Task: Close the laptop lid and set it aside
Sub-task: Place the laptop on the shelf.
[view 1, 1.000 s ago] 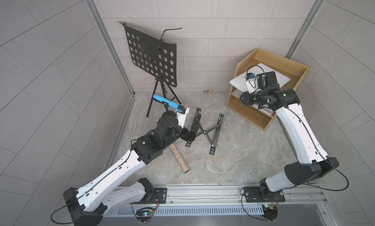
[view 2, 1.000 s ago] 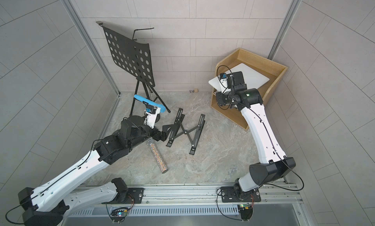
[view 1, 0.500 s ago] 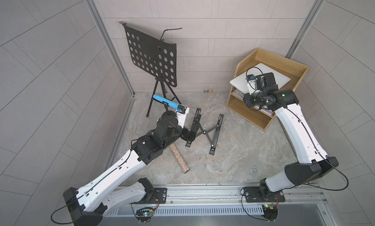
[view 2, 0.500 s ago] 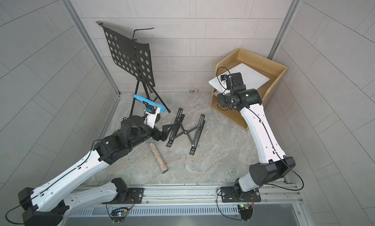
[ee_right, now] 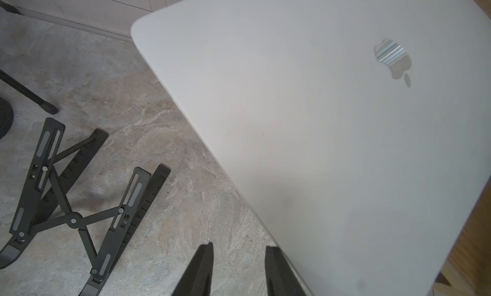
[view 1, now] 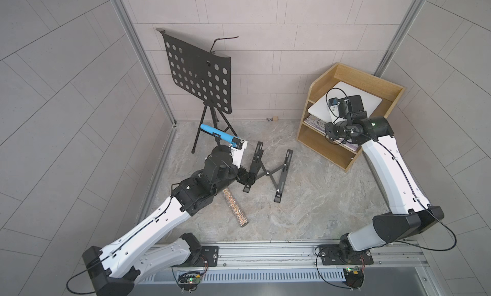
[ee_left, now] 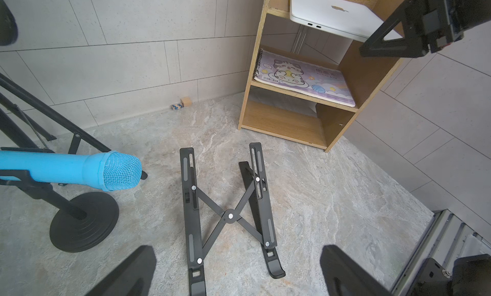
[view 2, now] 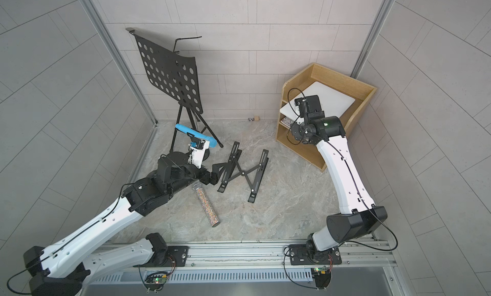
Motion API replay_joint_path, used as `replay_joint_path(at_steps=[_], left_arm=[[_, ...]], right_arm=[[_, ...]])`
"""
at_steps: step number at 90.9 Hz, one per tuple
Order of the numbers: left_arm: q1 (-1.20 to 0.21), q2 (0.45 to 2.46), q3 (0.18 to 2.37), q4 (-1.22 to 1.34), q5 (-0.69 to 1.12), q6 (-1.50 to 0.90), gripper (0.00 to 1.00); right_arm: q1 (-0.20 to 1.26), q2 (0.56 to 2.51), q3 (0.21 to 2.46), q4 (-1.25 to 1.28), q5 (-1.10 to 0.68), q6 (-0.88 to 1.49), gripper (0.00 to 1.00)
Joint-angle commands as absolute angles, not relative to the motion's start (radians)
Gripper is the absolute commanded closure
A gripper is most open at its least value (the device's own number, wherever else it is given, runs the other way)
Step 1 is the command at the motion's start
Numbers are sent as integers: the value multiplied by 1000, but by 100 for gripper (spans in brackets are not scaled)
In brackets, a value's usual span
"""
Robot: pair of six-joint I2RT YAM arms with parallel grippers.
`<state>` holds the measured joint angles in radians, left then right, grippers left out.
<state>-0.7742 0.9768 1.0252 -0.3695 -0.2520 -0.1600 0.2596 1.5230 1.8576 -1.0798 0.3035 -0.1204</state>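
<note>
Laptop [view 1: 370, 102] is seen lying closed on the top shelf of the wooden shelf unit [view 1: 372, 80], its lid [ee_right: 318, 122] facing up with the apple logo [ee_right: 393, 59] showing, and its front edge is carried out past the shelf. The right fingers [ee_right: 202, 270] are held beside that overhanging edge, parted only narrowly, with the marble-patterned surface [ee_right: 159, 127] seen through the gap and nothing gripped; whether 1 of them touches the laptop cannot be told. The left fingers [ee_left: 132, 273] are spread wide and empty, held high near the black folding stand [ee_left: 229, 216] on that surface. A purple cat notebook [ee_left: 303, 79] is seen on the middle shelf, under the laptop.
</note>
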Motion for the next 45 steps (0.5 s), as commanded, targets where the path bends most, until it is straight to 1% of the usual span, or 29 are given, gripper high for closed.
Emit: replay_joint_path(at_steps=[1, 45], left_arm=[[-768, 960, 1015, -357, -240, -156, 0], [-767, 959, 1021, -365, -233, -158, 0]], right_arm=[[242, 1494, 1855, -1069, 337, -127, 63], [198, 1512, 1882, -1064, 297, -95, 62]])
